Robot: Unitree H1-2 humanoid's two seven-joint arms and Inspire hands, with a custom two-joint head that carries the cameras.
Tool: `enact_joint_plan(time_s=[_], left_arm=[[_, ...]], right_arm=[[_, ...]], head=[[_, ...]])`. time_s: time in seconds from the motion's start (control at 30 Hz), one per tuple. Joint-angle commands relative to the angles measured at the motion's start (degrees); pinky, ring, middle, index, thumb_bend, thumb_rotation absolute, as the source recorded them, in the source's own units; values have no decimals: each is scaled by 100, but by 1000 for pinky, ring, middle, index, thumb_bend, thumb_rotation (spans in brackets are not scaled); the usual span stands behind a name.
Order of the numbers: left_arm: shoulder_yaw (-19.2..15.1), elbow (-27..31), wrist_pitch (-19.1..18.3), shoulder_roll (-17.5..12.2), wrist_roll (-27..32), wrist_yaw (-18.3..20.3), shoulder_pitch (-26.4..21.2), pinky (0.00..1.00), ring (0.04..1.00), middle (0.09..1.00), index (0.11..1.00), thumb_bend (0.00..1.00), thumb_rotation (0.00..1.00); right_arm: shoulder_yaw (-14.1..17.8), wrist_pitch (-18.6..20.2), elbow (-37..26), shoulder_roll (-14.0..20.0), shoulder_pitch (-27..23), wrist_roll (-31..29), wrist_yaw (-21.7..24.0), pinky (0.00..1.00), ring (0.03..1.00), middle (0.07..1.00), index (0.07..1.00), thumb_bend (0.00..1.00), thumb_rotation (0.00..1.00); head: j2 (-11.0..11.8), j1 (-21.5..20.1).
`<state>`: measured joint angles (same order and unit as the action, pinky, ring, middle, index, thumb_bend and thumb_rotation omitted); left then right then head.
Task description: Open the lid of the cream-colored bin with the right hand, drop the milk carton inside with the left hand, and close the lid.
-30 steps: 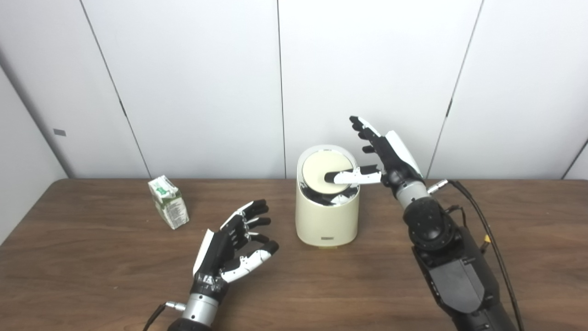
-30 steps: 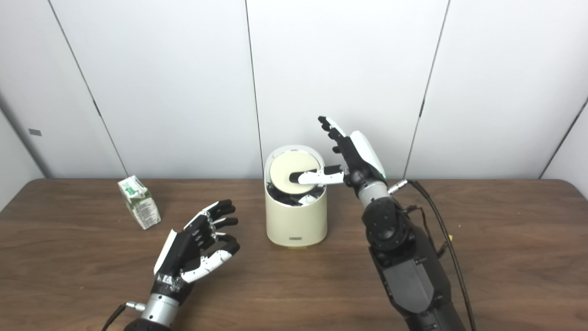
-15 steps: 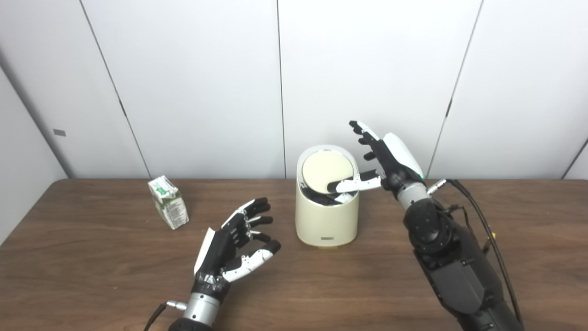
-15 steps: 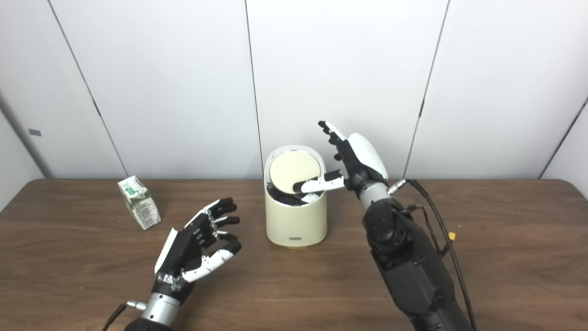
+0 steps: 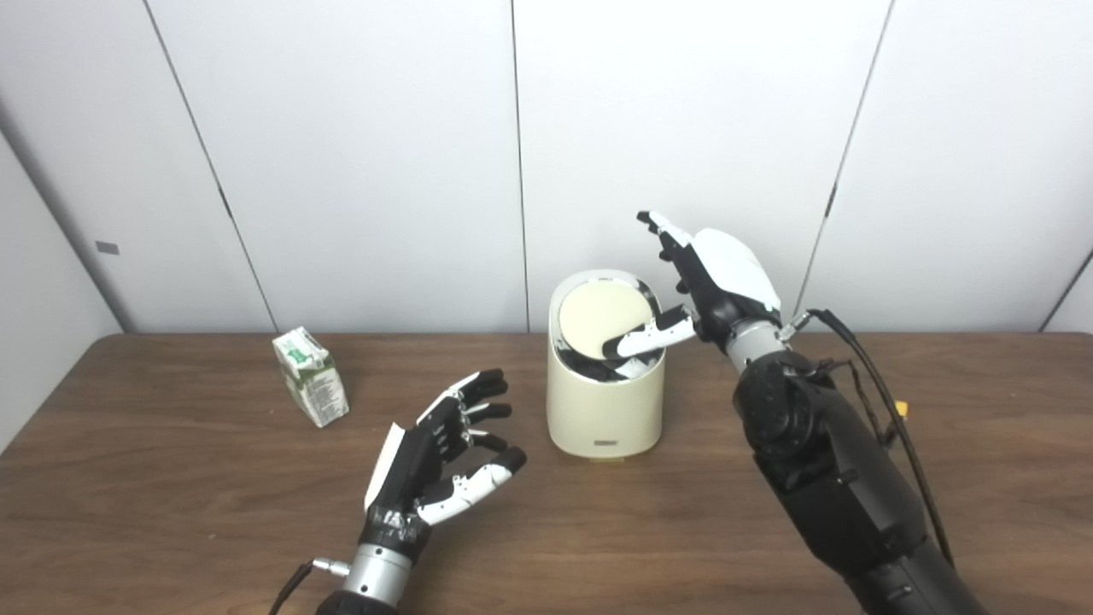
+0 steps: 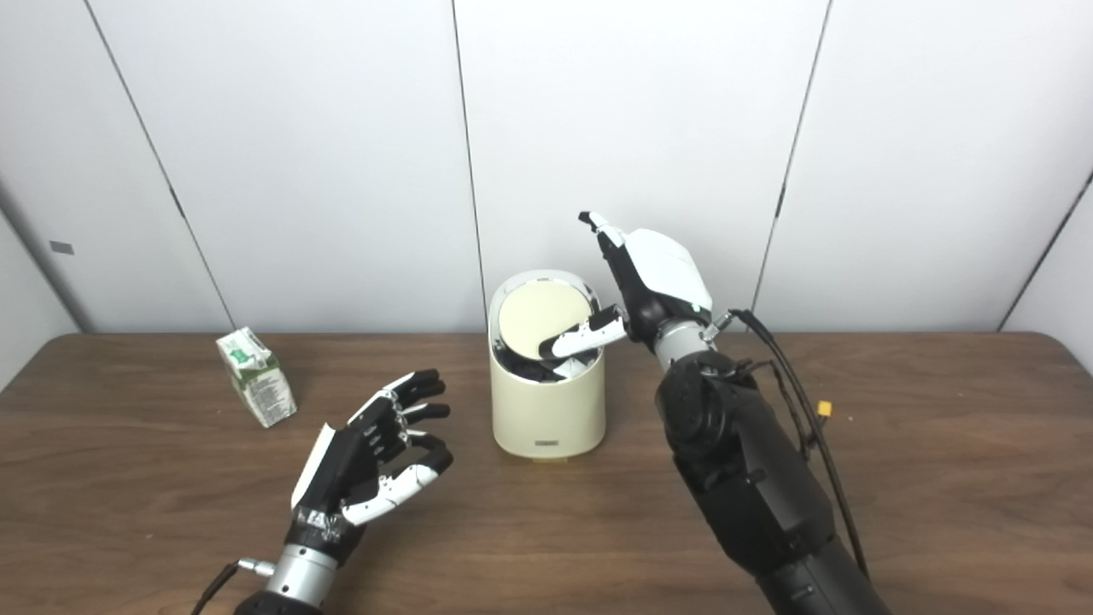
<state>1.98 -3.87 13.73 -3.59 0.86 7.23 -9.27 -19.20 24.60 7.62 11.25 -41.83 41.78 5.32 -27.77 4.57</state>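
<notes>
Wood-grain brown table runs under everything we can see, and since a second ago little on it has shifted: the whole view has slid a touch, which we read as the camera moving. Going from the left, we find one milk carton, green and white, standing upright near the back left of the table, where it stood before, well apart from both hands. Next comes our left hand, hovering low over the table between the carton and the bin, released, its fingers spread and holding nothing; it sits nearly as it did a second ago. Then the single cream-colored bin stands at the middle of the table, its round lid tilted up so that its pale face looks toward us, with dark reflections showing below it on the shiny rim. Our right hand has changed most: its wrist has rolled so that the white back of the hand now faces us more, and the forearm has swung in closer to the bin. Its fingers are apart and point up and leftward above the bin, clasping nothing, while its thumb reaches down onto the lower edge of the lid. A black cable with a small yellow tag loops off that forearm. Plain white wall panels close the scene behind.
</notes>
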Motion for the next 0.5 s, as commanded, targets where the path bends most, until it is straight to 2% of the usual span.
enact_joint_plan(time_s=[0.0, 0.23, 0.33, 0.47], left_arm=[[7, 146, 125, 5, -8, -30, -155, 592, 768, 834, 862, 714, 303], [18, 207, 69, 25, -8, -37, -139, 594, 769, 837, 864, 710, 296], [16, 212, 91, 29, -15, -37, -144, 593, 766, 838, 865, 711, 303], [7, 185, 135, 17, 52, 0, -156, 593, 767, 840, 866, 702, 285]], right_arm=[[-67, 160, 33, -7, -359, 209, 161, 588, 811, 921, 932, 897, 296], [128, 232, 421, -267, -716, 1391, 1219, 576, 767, 901, 898, 907, 265], [267, 232, 444, -391, -668, 1668, 1364, 591, 762, 889, 882, 902, 218], [402, 231, 395, -502, -576, 1904, 1477, 572, 740, 877, 875, 895, 203]], head=[[-7, 6], [-52, 30], [-55, 41], [-65, 38]])
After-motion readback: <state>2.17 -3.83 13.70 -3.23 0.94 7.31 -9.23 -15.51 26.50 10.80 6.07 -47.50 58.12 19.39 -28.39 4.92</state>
